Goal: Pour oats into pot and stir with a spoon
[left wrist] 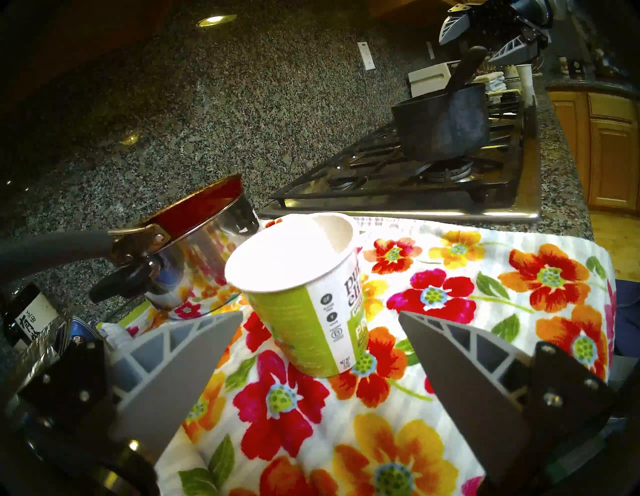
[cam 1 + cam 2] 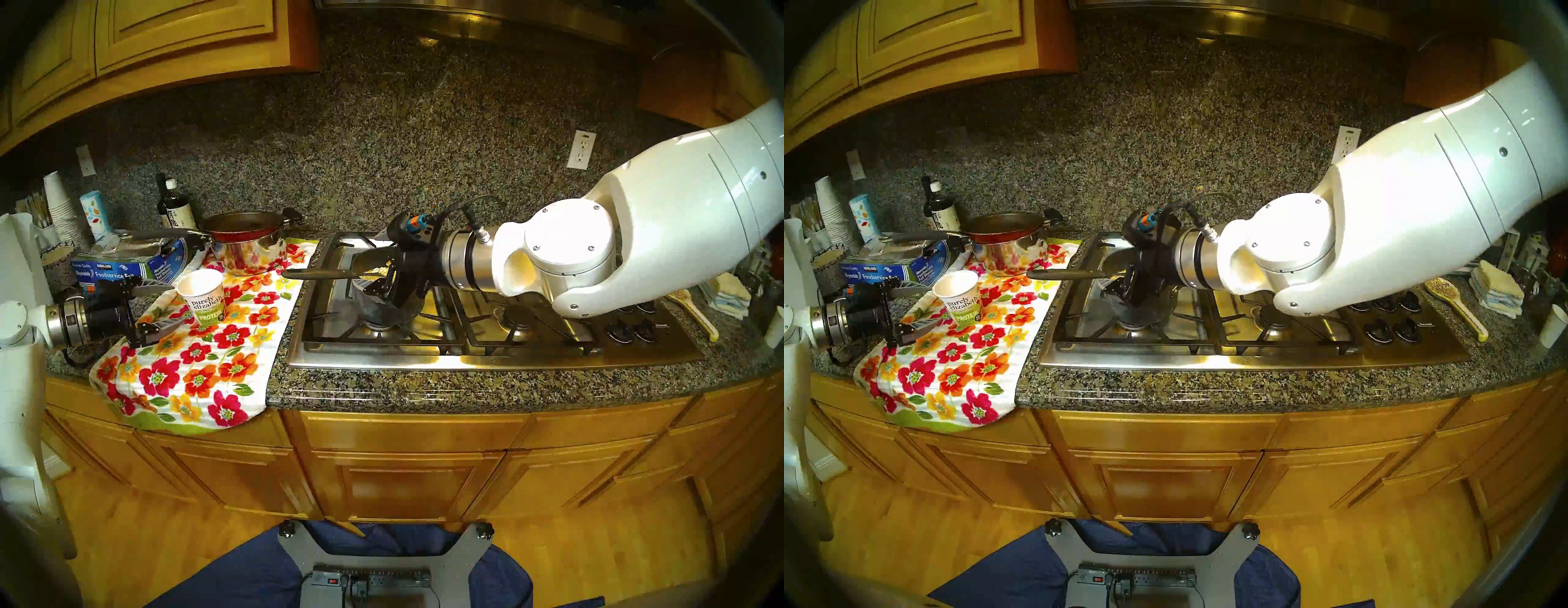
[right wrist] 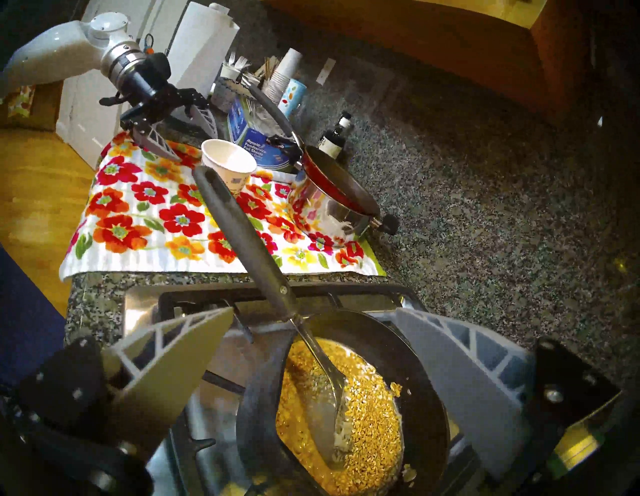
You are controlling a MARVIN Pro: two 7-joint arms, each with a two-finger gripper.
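The dark grey pot [image 2: 377, 308] stands on the stove's front left burner and holds pale yellow oats [image 3: 374, 415]. The spoon [image 3: 242, 235] rests in it, its silver bowl in the oats and its black handle [image 2: 314, 274] leaning over the rim to the left. My right gripper [image 3: 315, 311] is open above the pot, its fingers on either side of the spoon and apart from it. The "purely elizabeth" cup [image 2: 203, 301] stands upright on the floral towel, and its inside shows white. My left gripper [image 2: 169, 308] is open just left of the cup, not touching it.
A shiny steel pot with a red frying pan on it [image 2: 246, 250] stands behind the cup. A foil box [image 2: 127, 267], a dark bottle [image 2: 174, 208] and stacked white cups [image 2: 63, 212] are at the back left. A yellow speckled spoon piece [image 2: 691, 310] lies right of the stove knobs [image 2: 632, 327].
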